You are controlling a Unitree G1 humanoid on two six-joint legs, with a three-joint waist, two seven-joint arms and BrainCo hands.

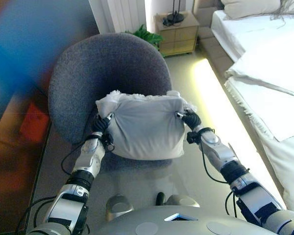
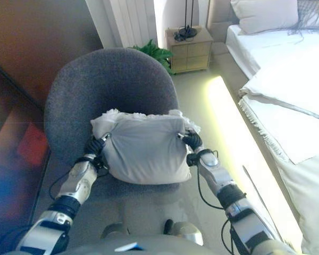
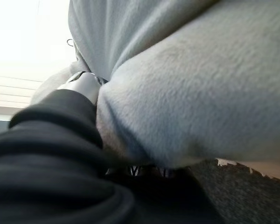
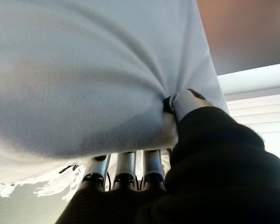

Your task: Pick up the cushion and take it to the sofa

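Observation:
A pale grey cushion (image 1: 144, 128) with a white fringed edge hangs between my two hands, just above the seat of a round dark grey chair (image 1: 108, 68). My left hand (image 1: 101, 124) pinches the cushion's left side, and the cloth (image 3: 186, 93) bunches against its thumb. At the right side my right hand (image 1: 190, 119) is shut on the cushion, thumb pressed into the fabric (image 4: 84, 74) with the fingers (image 4: 126, 168) under it. The chair seat (image 3: 242, 196) shows close below the cushion.
A bed with white covers (image 1: 269, 63) and a pillow (image 1: 247, 7) runs along the right. A wooden nightstand (image 1: 177, 33) with a lamp base stands at the back, a green plant (image 1: 146, 35) beside it. A pale strip of floor (image 1: 210, 107) lies between chair and bed.

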